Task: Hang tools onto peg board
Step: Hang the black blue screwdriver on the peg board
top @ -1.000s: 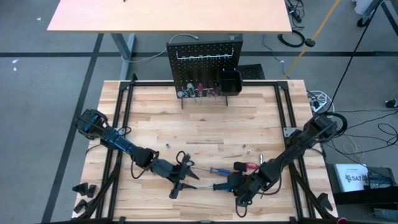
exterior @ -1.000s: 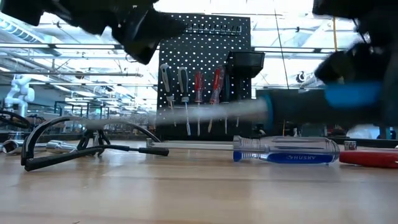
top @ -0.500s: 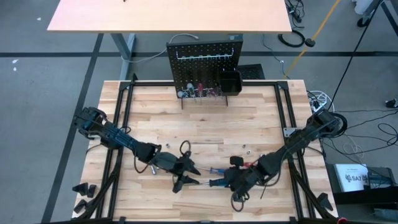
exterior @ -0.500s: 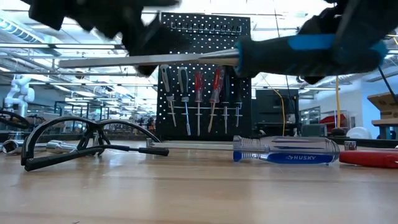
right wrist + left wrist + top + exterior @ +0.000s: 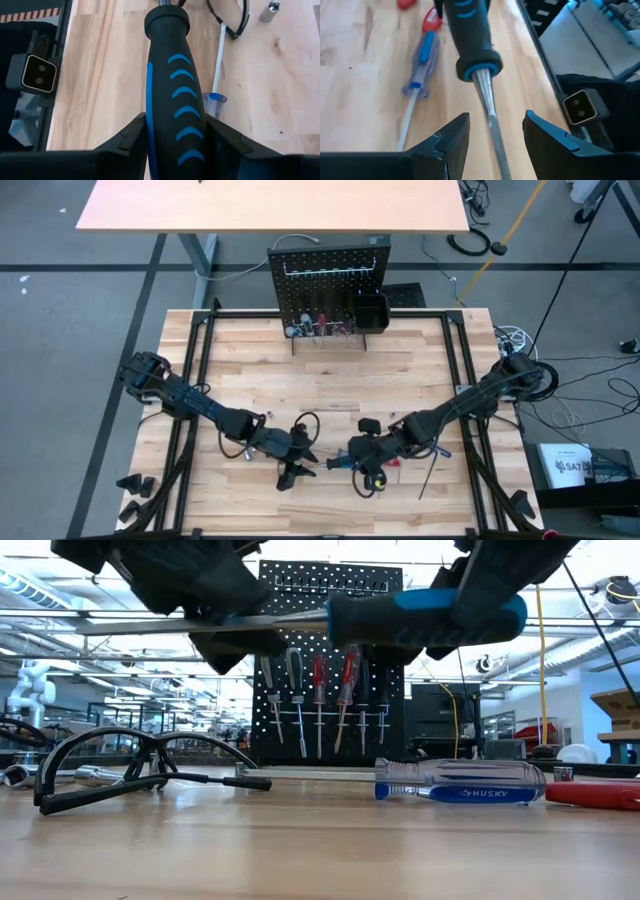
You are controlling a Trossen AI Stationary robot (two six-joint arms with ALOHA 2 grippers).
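Compared with a second ago, the right gripper carries the black-and-blue screwdriver higher and leftward; its shaft now lies between the fingers of the left gripper, which is closer.

In the low view the red-handled screwdriver is cut off at the right edge, and the held screwdriver's tip sticks out past the left gripper

The bench was a pale butcher-block top. The peg board stood at the middle of its far edge. Toward the near edge lay a clear-and-blue screwdriver, a red-handled screwdriver just beside it, and a pair of black-framed glasses. Small silver bits lay scattered mid-bench.
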